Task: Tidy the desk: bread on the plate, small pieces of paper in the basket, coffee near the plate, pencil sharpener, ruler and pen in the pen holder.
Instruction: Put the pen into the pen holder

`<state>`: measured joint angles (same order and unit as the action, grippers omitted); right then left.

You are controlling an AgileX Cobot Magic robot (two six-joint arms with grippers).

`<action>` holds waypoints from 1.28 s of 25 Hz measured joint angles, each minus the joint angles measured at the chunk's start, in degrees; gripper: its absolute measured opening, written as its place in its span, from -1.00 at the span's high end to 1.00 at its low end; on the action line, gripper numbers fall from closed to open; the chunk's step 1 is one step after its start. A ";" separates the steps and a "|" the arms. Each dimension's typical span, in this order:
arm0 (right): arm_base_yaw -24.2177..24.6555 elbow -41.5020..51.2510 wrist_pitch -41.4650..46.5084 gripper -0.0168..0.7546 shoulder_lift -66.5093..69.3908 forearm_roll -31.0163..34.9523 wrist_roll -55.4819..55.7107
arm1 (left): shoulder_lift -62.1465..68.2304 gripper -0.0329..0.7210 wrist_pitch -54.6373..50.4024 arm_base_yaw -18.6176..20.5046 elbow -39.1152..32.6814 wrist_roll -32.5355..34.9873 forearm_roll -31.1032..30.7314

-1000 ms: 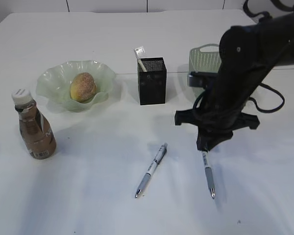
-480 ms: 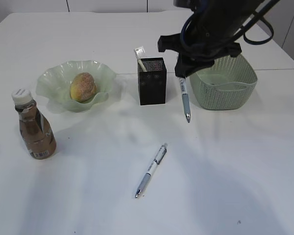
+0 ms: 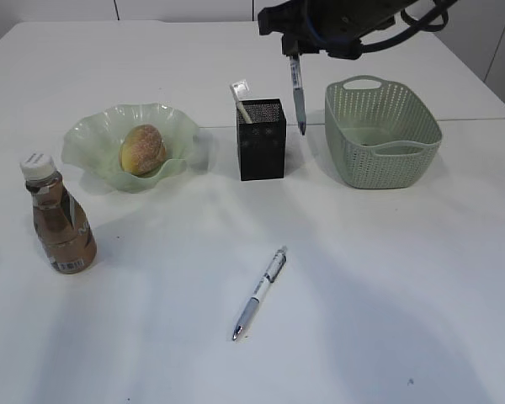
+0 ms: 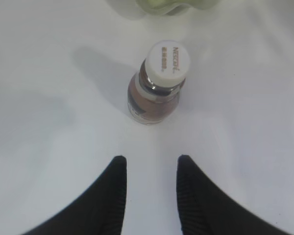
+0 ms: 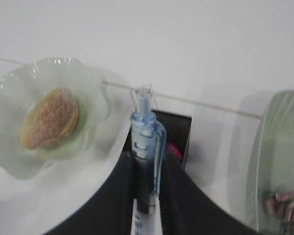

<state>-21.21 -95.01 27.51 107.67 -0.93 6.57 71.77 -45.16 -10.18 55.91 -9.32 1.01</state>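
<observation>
Overhead, the right gripper [image 3: 295, 52] pinches a pen [image 3: 298, 97] by its upper barrel, fingers pressed against both sides so the long axis hangs nearly plumb, tip down. That tip sits above the table just beside the pen holder [image 3: 261, 139], off its right edge rather than over its open mouth; the holder lies below the fingers and slightly toward the plate [image 3: 109, 135]. From the right wrist view, the pen [image 5: 146, 156] stands between the dark fingers [image 5: 174, 196] with the holder's rim [image 5: 179, 122] directly beyond it, so the drop likely turns on a short sideways shift to bring tip over mouth. A white-topped item [image 3: 239, 94] already leans inside the holder at its left corner. A second pen [image 3: 261, 292] lies flat on the table well below and apart, angled diagonally. Far from all this, the left gripper [image 4: 149, 171] hovers with fingers spread and holding nothing, the coffee bottle [image 4: 159, 83] standing just ahead of them. The right arm is plainly nearer the holder.
</observation>
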 joint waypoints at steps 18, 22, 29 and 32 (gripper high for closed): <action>0.00 -0.09 -35.01 0.67 12.43 -8.48 -0.99 | 0.00 0.28 0.00 0.00 0.00 0.00 -0.22; 0.14 -0.09 -37.55 0.67 14.90 -8.55 -1.10 | 0.00 0.28 0.00 0.00 0.00 0.00 -0.22; 1.93 -0.09 -42.74 0.67 18.70 -8.61 -1.10 | 0.00 0.28 0.75 0.00 0.00 0.00 -0.43; 2.53 -0.09 -42.96 0.67 19.30 -8.61 -1.21 | 0.00 0.28 1.25 0.00 0.00 0.00 -0.43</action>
<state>-18.68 -95.10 -15.45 126.96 -9.54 5.36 71.77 -43.91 -10.18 55.91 -9.32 0.58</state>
